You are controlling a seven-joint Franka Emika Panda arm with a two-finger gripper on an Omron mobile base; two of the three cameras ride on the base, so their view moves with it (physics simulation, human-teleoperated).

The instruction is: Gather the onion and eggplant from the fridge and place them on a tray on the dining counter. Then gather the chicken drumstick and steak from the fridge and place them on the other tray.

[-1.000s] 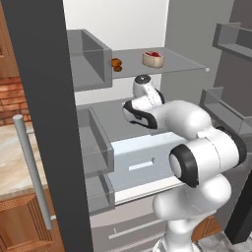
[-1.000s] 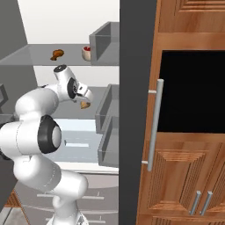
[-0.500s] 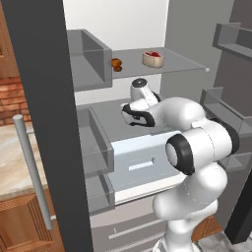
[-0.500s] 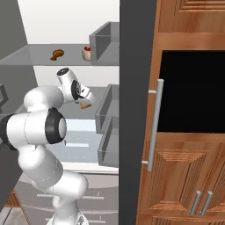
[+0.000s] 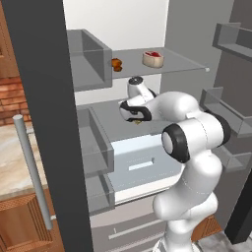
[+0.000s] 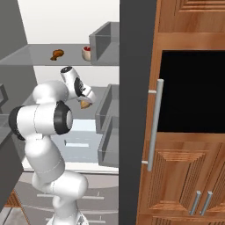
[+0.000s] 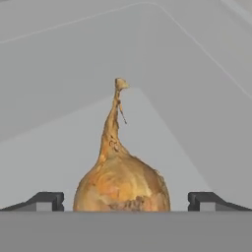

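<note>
**Jaws spread around the onion on the fridge's middle shelf**

Stood open, the fridge [image 5: 197, 34], its grey interior facing the arm. Reached deep inside, the white arm [image 5: 194, 138], hand pushed in over the middle shelf [image 5: 110, 120], below the glass top shelf [image 5: 182, 59]. Hung just under that middle shelf, a pale drawer [image 5: 142, 165].

On the top shelf, well above the hand: the steak [image 5: 153, 58] toward the fridge's centre, the chicken drumstick [image 5: 116, 64] just beside it toward the door-side bin. Both left for the second tray; not the business of this step.

On the middle shelf, right at the hand: the onion [image 7: 122, 189], golden-brown, dry stalk pointing away toward the fridge's back wall. Seen from the right base camera as a small tan lump [image 6: 85, 104] under the hand.

Jaws [image 7: 126, 202] released, spread wide, one dark tip on each side of the onion, neither visibly touching it. Nothing grasped yet.

Judged step: closing on the onion. For a clean pick:
- Keep the bulb centred between the tips, as now; a round onion likely to roll if one tip lands first.
- Grip across the widest part of the bulb, not the thin stalk.
- Close gently but firmly; papery skin probably slippery.
- Lift only slightly, then draw straight back out of the fridge, minding the top shelf overhead and the door bins alongside.
</note>
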